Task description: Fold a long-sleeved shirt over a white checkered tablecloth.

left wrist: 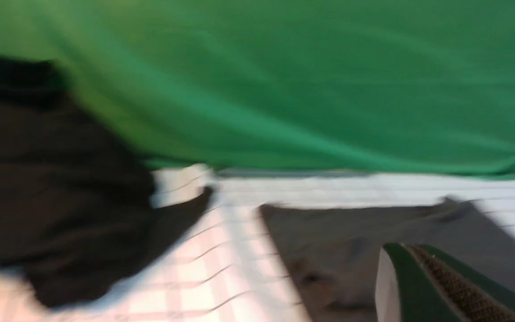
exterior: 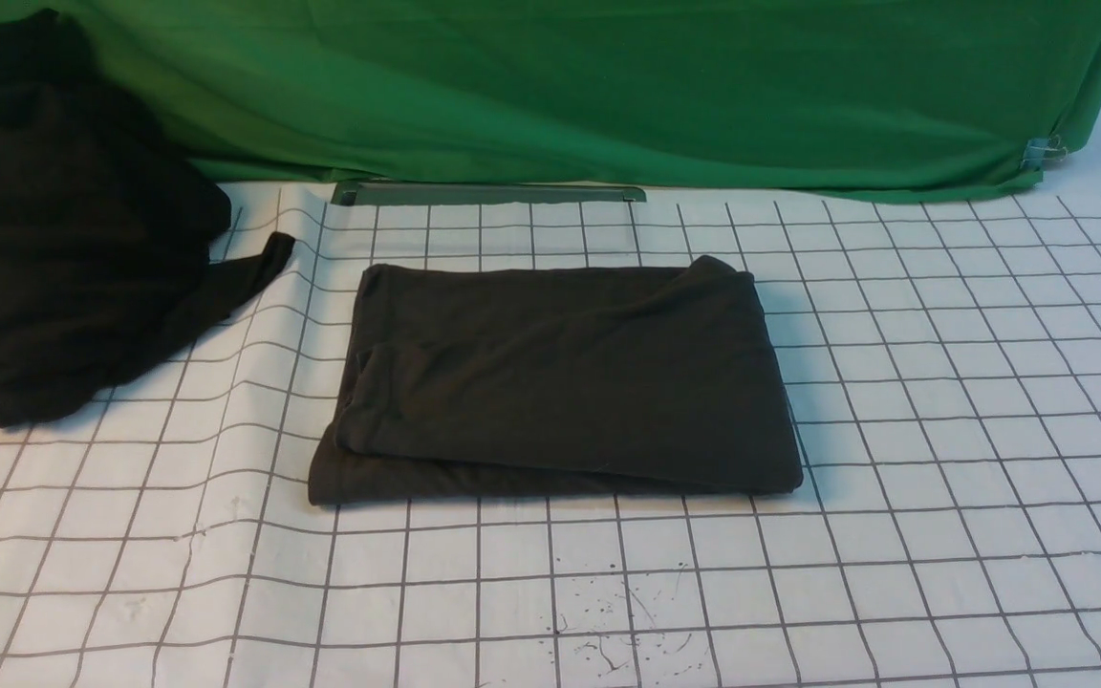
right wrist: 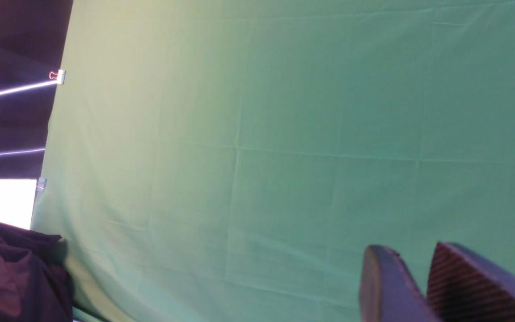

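The shirt (exterior: 560,382) lies folded into a flat rectangle at the middle of the frame on the tablecloth (exterior: 942,430), well apart from the black pile (exterior: 53,220) at upper left. It looks soft, light and limp, likely to sag and slide on itself, so I would take it by a doubled edge near a corner. The left tool holds nothing, though how far open it is I cannot tell; the right tool is part open.

Dark tool fingers (right wrist: 458,286) (ribbed pads)
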Tool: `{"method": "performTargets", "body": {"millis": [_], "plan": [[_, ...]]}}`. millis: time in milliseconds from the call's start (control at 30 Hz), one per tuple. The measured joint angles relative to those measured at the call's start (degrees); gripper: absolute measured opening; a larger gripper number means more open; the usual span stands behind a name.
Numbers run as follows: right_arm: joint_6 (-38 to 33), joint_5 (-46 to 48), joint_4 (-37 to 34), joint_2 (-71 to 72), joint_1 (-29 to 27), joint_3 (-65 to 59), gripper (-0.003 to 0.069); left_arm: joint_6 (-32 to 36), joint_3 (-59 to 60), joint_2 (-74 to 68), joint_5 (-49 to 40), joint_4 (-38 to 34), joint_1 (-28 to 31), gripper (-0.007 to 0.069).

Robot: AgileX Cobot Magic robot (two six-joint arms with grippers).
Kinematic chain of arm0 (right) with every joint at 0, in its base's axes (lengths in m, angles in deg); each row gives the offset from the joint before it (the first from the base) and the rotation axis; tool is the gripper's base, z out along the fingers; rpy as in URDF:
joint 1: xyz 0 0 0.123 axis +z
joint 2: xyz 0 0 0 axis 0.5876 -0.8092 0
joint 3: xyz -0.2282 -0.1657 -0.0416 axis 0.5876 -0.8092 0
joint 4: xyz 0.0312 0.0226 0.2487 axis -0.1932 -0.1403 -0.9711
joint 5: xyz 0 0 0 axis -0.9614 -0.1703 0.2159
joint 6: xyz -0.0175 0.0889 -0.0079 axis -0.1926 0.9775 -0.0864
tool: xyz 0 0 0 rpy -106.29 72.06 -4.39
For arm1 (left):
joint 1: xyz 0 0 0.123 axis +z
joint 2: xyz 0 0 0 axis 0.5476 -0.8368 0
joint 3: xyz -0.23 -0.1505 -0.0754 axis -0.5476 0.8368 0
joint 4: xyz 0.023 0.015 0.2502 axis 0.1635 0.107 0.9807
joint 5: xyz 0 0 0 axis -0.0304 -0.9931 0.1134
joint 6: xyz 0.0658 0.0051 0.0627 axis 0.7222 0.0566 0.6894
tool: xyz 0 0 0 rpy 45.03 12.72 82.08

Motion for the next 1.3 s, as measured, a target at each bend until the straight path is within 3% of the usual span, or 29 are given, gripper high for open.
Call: {"method": "performTargets", "body": {"millis": [200,1300], "plan": [[0.0,0.0,0.0,0.0,0.0,0.0,0.0169,1.5,8.9,2.6,-0.1,-0.1,6.6,0.0003],[0.0,0.0,0.0,0.0,0.0,0.0,0.0235,1.9,9.3,2.6,-2.7,0.5,6.9,0.0003]]}}
